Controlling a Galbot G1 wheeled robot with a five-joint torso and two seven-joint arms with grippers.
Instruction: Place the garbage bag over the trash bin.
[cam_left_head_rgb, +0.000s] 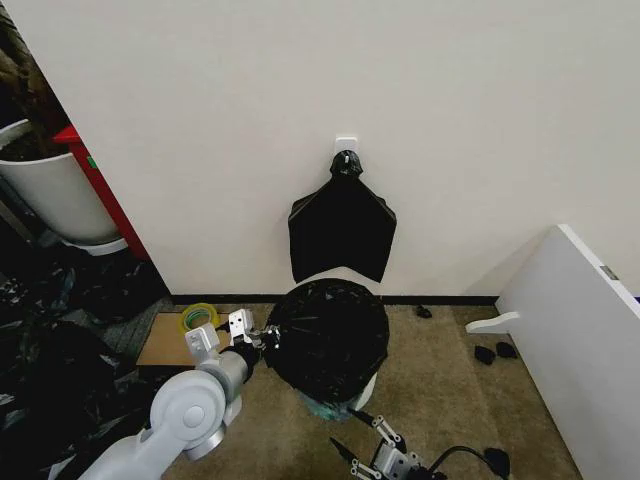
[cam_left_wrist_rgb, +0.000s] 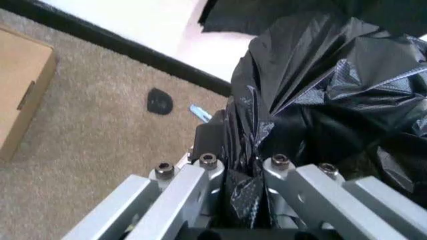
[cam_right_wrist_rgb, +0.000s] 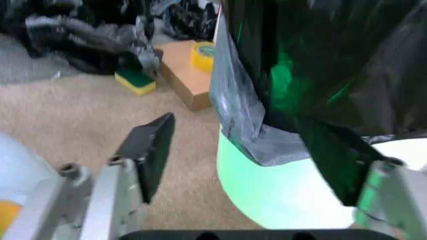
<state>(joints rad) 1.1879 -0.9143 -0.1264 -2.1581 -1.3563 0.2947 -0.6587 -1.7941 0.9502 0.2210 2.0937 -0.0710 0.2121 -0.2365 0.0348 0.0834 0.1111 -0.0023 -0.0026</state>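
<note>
Garbage bag (cam_left_head_rgb: 328, 335) draped over trash bin (cam_left_head_rgb: 345, 400), centre floor below the wall. Thin, slippery, floppy film; best pinched at the hem. Left gripper (cam_left_wrist_rgb: 240, 172), bag's 9 o'clock, clamped on a fold. Right gripper (cam_right_wrist_rgb: 250, 160), 6 o'clock, spread open at the bin's side.

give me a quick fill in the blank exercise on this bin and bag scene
1. The garbage bag is draped over the top of the trash ____.
2. The left gripper is shut on a fold of the ____ bag.
3. The right gripper is ____, both fingers outside the bag, low by the trash bin.
4. A roll of yellow tape sits on the flat ____ to the robot's left of the bin.

Missing words: bin; garbage; open; cardboard
</note>
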